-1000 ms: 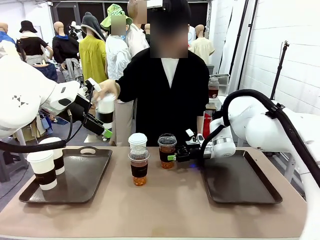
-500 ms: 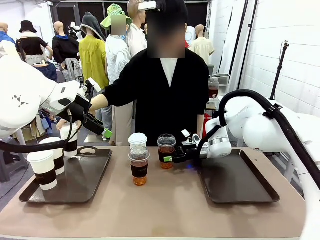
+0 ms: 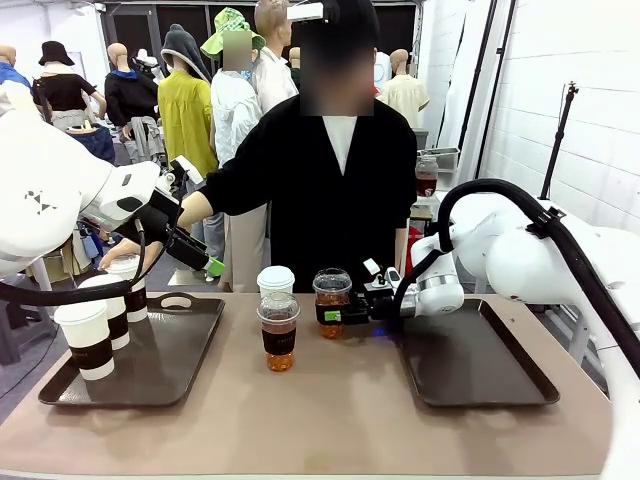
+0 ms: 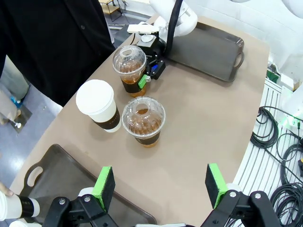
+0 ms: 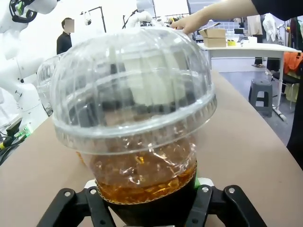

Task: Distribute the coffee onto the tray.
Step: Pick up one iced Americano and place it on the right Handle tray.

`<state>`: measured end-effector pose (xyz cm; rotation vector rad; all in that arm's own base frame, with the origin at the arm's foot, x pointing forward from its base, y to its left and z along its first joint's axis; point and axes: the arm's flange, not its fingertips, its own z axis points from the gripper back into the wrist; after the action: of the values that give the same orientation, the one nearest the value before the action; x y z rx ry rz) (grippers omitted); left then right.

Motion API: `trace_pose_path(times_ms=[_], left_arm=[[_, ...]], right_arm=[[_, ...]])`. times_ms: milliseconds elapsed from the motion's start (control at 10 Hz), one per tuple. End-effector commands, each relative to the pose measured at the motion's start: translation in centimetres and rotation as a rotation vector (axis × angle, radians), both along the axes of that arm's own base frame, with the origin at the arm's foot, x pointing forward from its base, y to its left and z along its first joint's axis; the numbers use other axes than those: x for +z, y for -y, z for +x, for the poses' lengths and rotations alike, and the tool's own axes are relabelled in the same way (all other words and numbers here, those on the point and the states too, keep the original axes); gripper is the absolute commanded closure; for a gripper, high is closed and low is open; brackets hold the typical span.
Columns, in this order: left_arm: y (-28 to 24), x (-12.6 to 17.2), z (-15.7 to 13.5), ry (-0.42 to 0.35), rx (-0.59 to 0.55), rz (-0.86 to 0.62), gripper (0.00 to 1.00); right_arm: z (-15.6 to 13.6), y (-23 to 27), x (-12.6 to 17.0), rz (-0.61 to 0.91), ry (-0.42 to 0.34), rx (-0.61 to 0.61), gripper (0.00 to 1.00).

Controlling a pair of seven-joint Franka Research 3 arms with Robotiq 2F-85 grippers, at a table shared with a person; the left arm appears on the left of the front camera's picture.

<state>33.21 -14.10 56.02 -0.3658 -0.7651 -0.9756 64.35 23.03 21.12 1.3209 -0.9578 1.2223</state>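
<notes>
Clear cup (image 3: 332, 286) newly within right tool (image 3: 334, 316)

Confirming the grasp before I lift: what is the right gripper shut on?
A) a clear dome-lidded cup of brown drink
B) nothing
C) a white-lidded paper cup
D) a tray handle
A: the right gripper clamps the sleeve of the clear dome-lidded cup, with its jaws on either side.

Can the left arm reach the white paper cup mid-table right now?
Probably yes: the left end effector is open, nothing covers the white paper cup, though the dome-lidded cup close beside it crowds one side.
</notes>
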Motion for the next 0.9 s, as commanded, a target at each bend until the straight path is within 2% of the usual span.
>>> trace_pose_path(times_ms=[0,500,800], left_arm=[[-0.1,-0.1,0.0,-0.005,-0.003,-0.007,0.00],[-0.1,-0.1,0.0,-0.005,-0.003,-0.007,0.00],[-0.1,-0.1,0.0,-0.005,-0.003,-0.007,0.00]], right_arm=[[0.0,-0.4,1.0,-0.016,0.020,-0.003,0.39],[-0.2,1.2,6.8,0.011,0.020,0.015,0.39],[-0.7,5.8,10.3,0.037,-0.001,0.035,0.39]])
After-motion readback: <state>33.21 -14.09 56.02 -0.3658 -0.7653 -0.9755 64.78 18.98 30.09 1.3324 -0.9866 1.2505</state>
